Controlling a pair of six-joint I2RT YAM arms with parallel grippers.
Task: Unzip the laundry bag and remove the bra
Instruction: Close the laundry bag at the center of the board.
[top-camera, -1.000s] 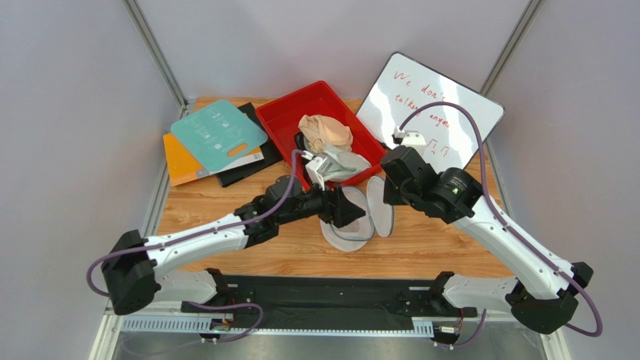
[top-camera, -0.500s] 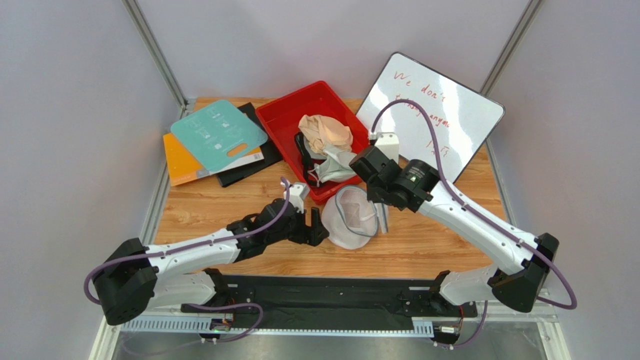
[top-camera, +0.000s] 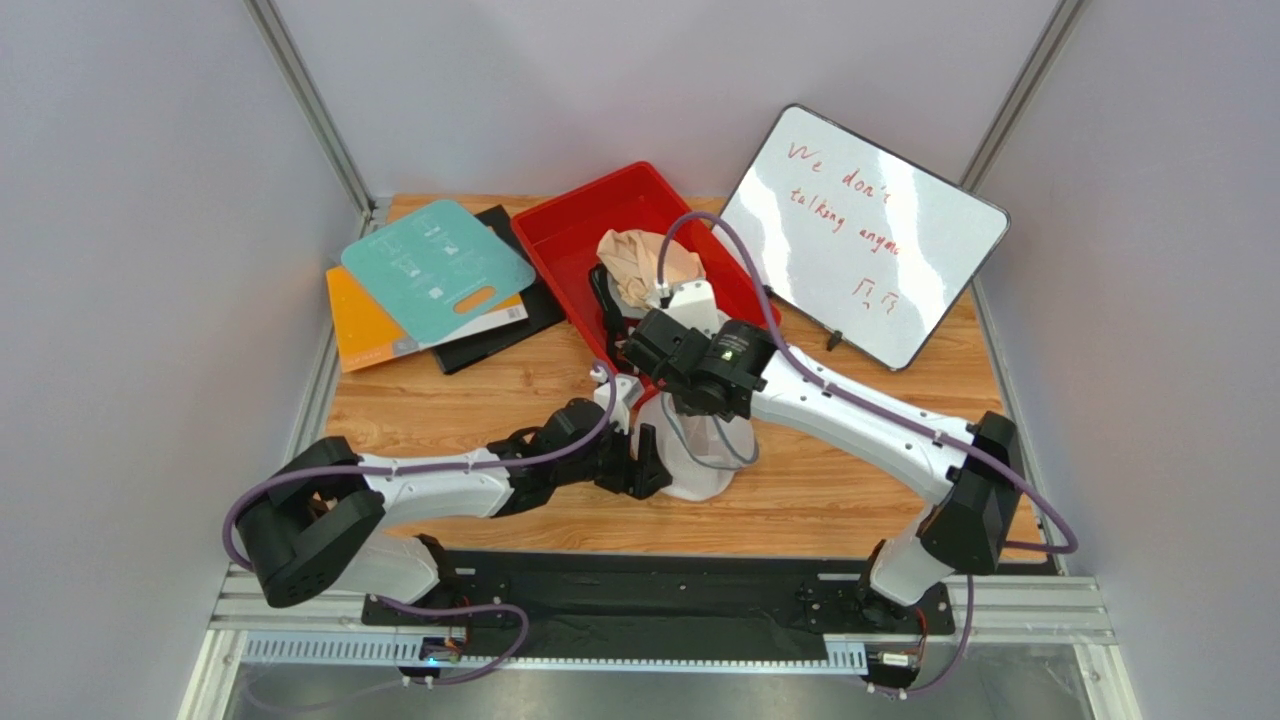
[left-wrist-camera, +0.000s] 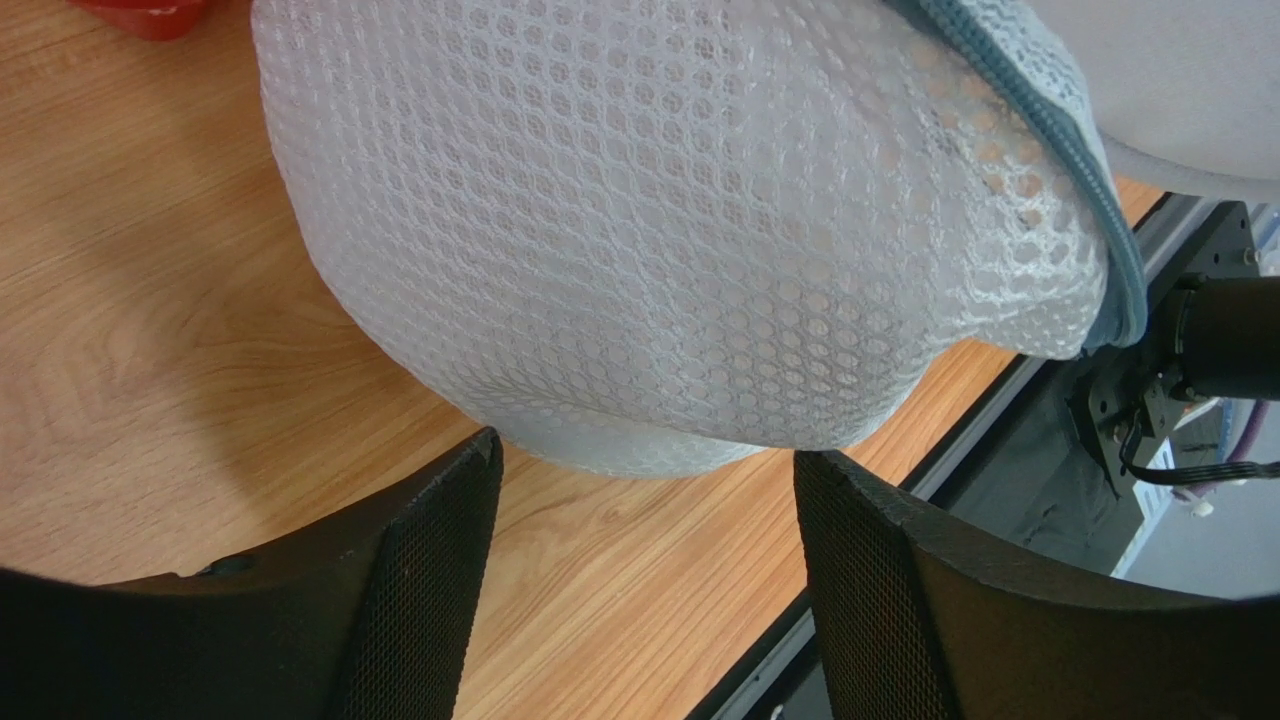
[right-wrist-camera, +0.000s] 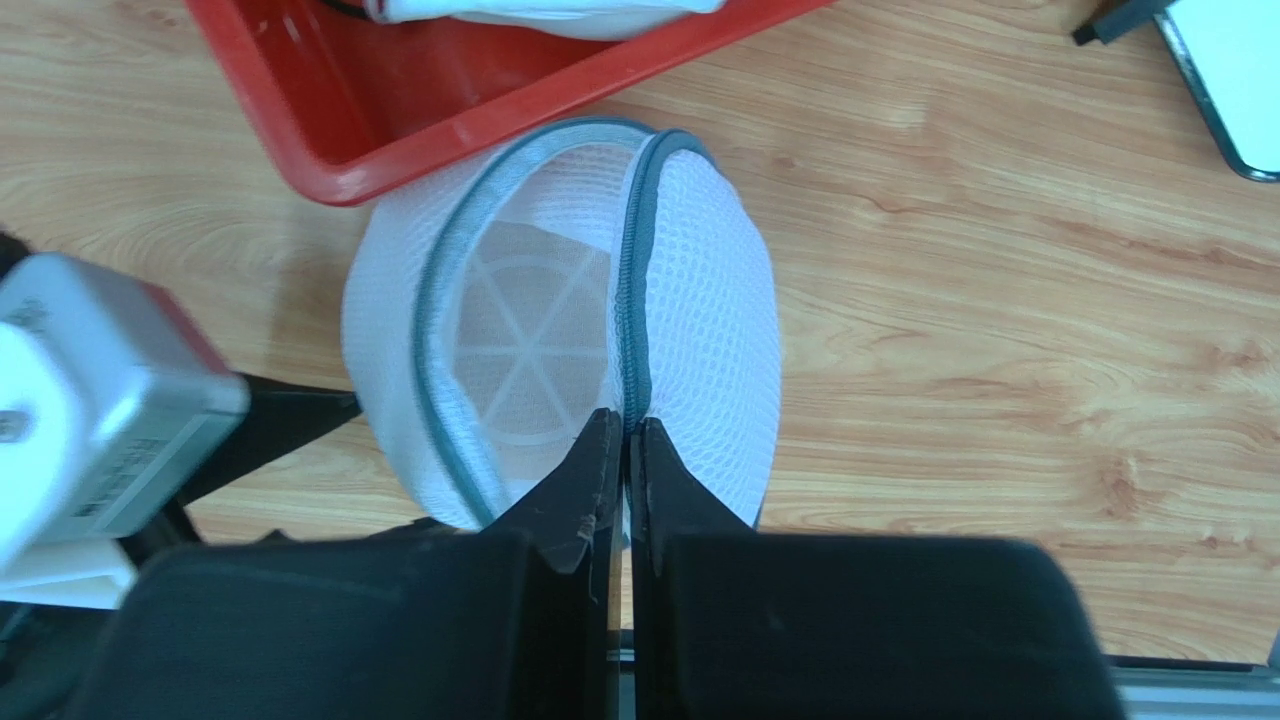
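Right gripper (right-wrist-camera: 624, 431) pinches the laundry bag (right-wrist-camera: 706, 330) rim, left gripper (left-wrist-camera: 646, 459) spread wide beside it — bra (top-camera: 637, 258) only half visible.

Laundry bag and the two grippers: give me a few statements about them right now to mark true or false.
1. The laundry bag lies inside the red bin. False: it is outside the bin, over the wooden table.
2. The right gripper is shut on the bag's grey zipper band. True.
3. The left gripper is clamped tight on the mesh. False: its jaws stand wide apart.
4. The beige bra is in the red bin. True.
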